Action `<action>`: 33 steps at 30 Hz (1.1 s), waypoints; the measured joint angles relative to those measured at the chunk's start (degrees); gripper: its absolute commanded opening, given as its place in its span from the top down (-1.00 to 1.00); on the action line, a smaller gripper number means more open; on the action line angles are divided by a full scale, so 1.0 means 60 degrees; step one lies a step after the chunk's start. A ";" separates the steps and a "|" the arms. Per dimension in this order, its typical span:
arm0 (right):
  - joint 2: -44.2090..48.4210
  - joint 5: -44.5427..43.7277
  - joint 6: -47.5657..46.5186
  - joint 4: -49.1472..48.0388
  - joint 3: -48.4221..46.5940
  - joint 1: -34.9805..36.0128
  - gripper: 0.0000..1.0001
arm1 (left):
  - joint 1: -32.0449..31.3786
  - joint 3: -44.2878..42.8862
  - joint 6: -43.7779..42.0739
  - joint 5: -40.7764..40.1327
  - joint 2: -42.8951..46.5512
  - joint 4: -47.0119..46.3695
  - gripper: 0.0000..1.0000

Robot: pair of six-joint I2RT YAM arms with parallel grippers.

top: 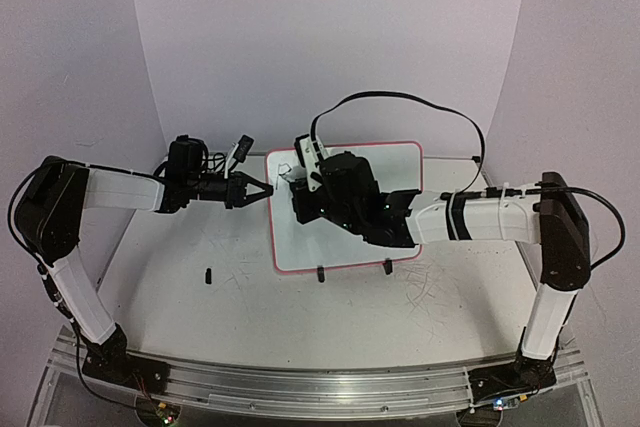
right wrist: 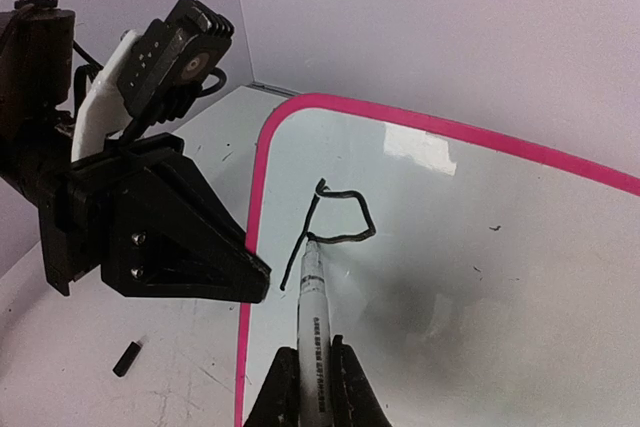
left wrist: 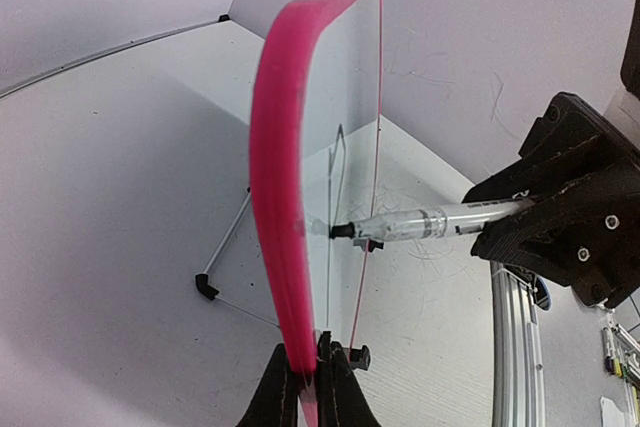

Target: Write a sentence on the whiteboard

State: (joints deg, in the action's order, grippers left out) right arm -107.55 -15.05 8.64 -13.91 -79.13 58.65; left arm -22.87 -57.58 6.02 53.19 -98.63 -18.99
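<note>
Scuffed white table, small black piece toward its near-left edge; mid-table, the upright glossy whiteboard with rounded pink frame, left gripper clenched on its left edge, right gripper clamping a clear-barrelled marker (barrel print unreadable), tip touching a lone unfinished letter, a stroke plus one angular black loop.

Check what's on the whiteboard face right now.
One unfinished black letter, an upright stroke plus a loop; the marker in the right gripper has its tip on it. Otherwise the whiteboard looks blank bar small specks; overhead, the right arm covers its middle.
</note>
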 measured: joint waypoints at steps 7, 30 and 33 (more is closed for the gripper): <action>0.0001 -0.0290 0.0082 -0.0007 0.0022 0.0049 1.00 | 0.0000 0.0000 0.0000 -0.0009 0.0000 -0.0003 1.00; 0.0526 -0.0829 0.0552 -0.0049 0.0903 0.0091 1.00 | -0.0004 0.0000 0.0000 -0.0044 0.0000 -0.0003 1.00; 0.0508 -0.0754 0.0580 -0.0043 0.0903 0.0092 1.00 | -0.0004 0.0000 0.0000 -0.0044 0.0000 -0.0003 1.00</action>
State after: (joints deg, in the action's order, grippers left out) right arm -104.50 -19.57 12.12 -14.17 -73.71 59.20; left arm -22.90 -57.58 6.02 52.93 -98.63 -19.00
